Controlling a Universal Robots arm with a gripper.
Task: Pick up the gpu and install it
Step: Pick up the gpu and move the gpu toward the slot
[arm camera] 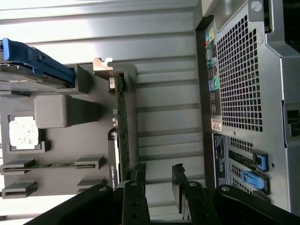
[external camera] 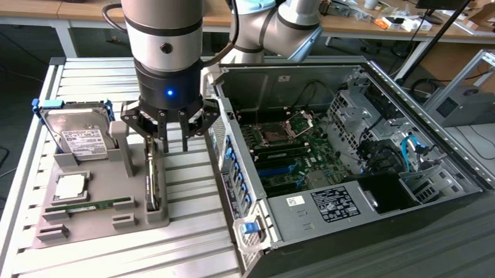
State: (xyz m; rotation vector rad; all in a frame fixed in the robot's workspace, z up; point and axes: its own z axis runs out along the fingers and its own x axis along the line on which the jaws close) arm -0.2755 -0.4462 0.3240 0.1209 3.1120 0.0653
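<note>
The robot arm's black, multi-fingered gripper (external camera: 175, 147) is hovering open and empty just above the thin, green-backed gpu (external camera: 153, 185), which is standing on edge in a grey plastic holder (external camera: 93, 231) beside the open computer case (external camera: 433, 174).

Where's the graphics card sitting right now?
The gpu stands on edge in the grey holder, on the exterior view's left, between the hard drive and the open computer case, with the gripper just above it.
</note>
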